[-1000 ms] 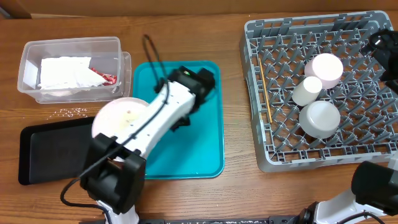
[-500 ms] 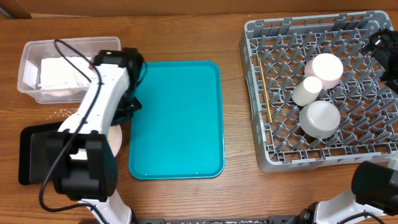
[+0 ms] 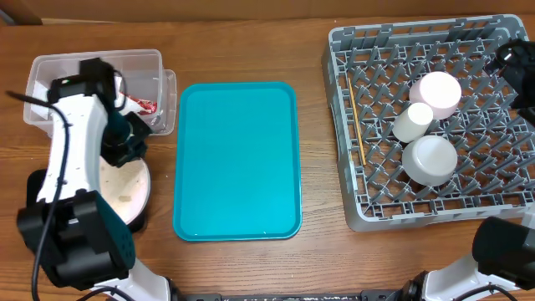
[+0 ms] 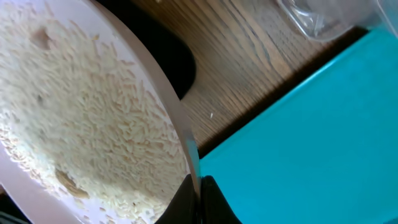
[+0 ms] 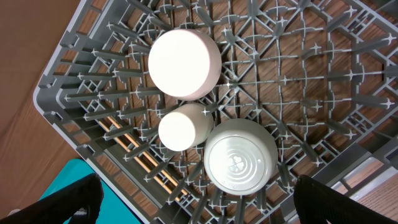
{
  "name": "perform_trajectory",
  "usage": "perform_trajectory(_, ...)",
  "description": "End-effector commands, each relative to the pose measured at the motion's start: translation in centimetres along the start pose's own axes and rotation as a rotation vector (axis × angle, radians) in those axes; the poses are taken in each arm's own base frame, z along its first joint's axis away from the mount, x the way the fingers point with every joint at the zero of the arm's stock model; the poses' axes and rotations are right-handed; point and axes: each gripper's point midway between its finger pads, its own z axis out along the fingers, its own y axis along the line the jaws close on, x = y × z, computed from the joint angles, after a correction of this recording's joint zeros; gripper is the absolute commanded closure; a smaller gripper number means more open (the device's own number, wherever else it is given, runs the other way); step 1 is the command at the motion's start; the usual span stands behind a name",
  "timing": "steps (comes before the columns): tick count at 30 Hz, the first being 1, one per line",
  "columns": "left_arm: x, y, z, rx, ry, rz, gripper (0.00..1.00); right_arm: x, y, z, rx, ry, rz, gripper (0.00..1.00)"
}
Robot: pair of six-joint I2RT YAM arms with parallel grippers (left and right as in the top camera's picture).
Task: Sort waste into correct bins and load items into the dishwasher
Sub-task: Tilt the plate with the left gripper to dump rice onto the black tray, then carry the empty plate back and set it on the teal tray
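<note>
Above the black tray (image 4: 173,65), left fingers (image 4: 217,210) pinch the plate (image 4: 81,93) rim — rice crumbs (image 4: 93,143) coating its face.

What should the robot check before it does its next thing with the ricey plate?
1. Left gripper clamped on the big plate rim: ok.
2. Plate above the black tray, not the teal tray: ok.
3. Plate free of rice crumbs: not ok.
4. Plate tilted enough to shed them: cannot tell.
5. Free pegs in the dish rack for the plate: ok.
</note>
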Motion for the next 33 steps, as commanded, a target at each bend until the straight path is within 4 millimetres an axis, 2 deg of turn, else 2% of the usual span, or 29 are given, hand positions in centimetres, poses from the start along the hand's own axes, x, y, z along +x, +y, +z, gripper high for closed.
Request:
perform_trajectory(1, -0.9, 0.0, -1.8, 0.132, 0.0, 0.016, 0.96, -0.2, 0.0, -0.2, -0.009, -0.009, 0.009, 0.0)
perform_trajectory(9, -2.3, 0.6, -3.0, 0.363, 0.046, -0.002, 0.96, -0.2, 0.0, -0.2, -0.009, -0.009, 0.009, 0.0)
perform_trajectory(20, -4.1, 1.7, -6.2, 0.705, 0.051, -0.048, 0.96, -0.2, 0.0, -0.3, -0.009, -0.01, 0.009, 0.0)
perform_trajectory(25, -5.1, 3.2, -7.5, 0.817, 0.018, -0.07, 0.96, -0.2, 0.0, -0.2, -0.009, -0.009, 0.009, 0.0)
perform_trajectory(30, -5.2, 4.7, -8.6, 0.896, 0.015, -0.11, 0.96, -0.2, 0.0, -0.2, -0.009, -0.009, 0.009, 0.0)
perform_trajectory(33, -6.2, 6.0, -8.5, 0.894, -0.029, -0.135, 0.96, -0.2, 0.0, -0.2, -0.009, -0.009, 0.009, 0.0)
